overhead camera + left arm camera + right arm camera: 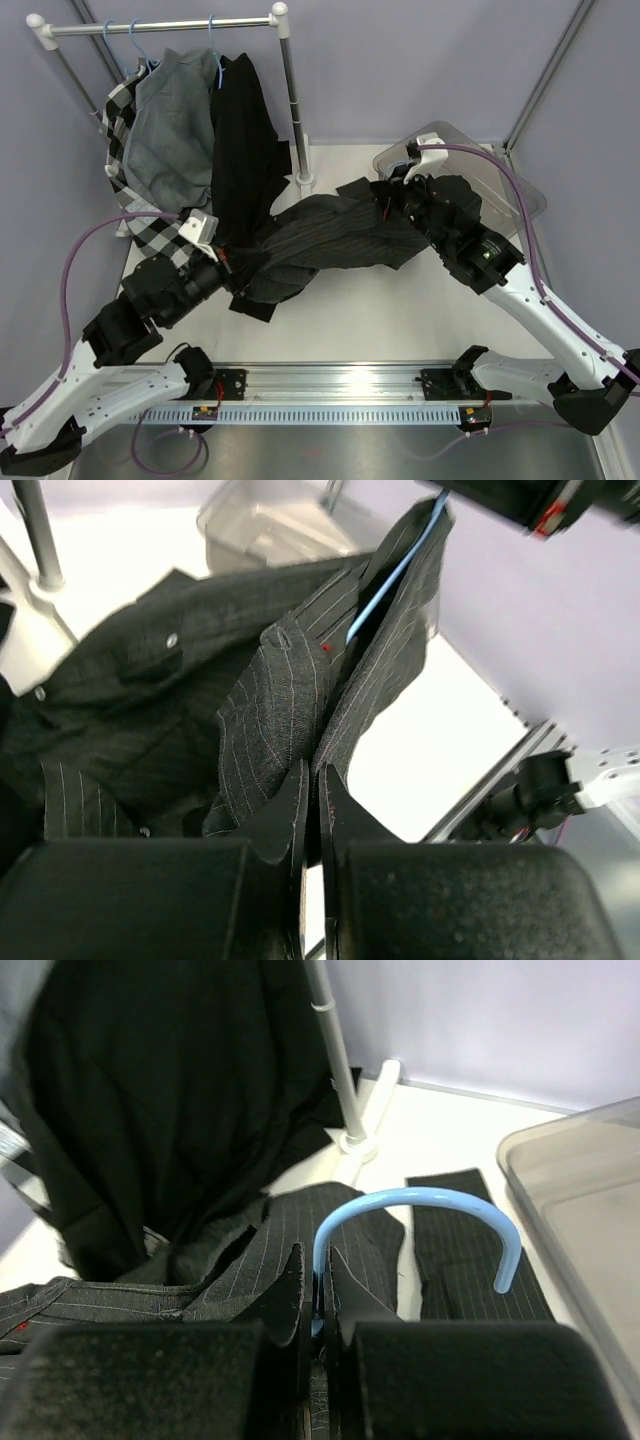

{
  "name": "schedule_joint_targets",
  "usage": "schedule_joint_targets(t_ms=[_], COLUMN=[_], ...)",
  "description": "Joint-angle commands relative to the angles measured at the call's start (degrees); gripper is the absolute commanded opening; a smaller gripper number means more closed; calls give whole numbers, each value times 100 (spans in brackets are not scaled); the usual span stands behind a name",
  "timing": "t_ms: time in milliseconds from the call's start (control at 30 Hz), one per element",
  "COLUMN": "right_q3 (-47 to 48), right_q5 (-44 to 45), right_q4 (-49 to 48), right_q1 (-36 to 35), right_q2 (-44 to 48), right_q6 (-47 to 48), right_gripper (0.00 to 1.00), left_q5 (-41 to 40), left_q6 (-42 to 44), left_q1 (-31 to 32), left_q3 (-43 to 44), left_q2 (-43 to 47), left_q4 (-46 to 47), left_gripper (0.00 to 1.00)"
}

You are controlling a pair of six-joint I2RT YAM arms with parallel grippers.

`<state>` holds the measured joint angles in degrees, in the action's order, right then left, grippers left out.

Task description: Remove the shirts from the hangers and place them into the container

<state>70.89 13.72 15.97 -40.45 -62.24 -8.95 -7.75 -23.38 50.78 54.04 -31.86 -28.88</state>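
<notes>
The spread shirt is black with fine pale pinstripes; its hanger is light blue. Behind hang a plain black shirt, a grey shirt and a black-and-white checked shirt. The tub is clear grey, the worktop white.

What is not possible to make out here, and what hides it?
- Right wrist view: only the hook of the hanger shows; the pinstriped shirt covers the rest.
- Top view: the right arm hides the near side of the container and the fingertips of the right hand.
- Left wrist view: the dark object at the top edge is blurred and cut off.
</notes>
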Motion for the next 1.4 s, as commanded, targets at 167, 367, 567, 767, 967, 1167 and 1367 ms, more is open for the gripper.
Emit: schedule_joint_targets(t_ms=[167,367,567,767,967,1167,1367], right_q3=[293,469,391,505,-57,-401,-410], right_q5=[1023,-1831,-1629,-1177,-1336,-1187,-1011], right_q4=[-647,-401,-664,-604,-761,-910,-955], right_q1=[239,239,239,239,239,239,248], right_q2=[501,678,555,371,282,203,177], right_q6=[156,789,571,859,1123,1115,1167], right_gripper=[0,0,0,0,0,0,0], left_q5=[-989,-2012,-204,231,-526,-1281,-1274], left_q6=[44,-176,-114,-45,17,26,167], left_q1=[-16,-16,36,186,186,177,186], left_q3=[204,361,906,599,791,1134,1530], left_q2=[136,-223,-1480,-1438,-1086,-1462,-2280], left_q4=[-1171,-1278,-516,-100,-109,-126,-135], left_gripper=[0,0,0,52,92,86,72])
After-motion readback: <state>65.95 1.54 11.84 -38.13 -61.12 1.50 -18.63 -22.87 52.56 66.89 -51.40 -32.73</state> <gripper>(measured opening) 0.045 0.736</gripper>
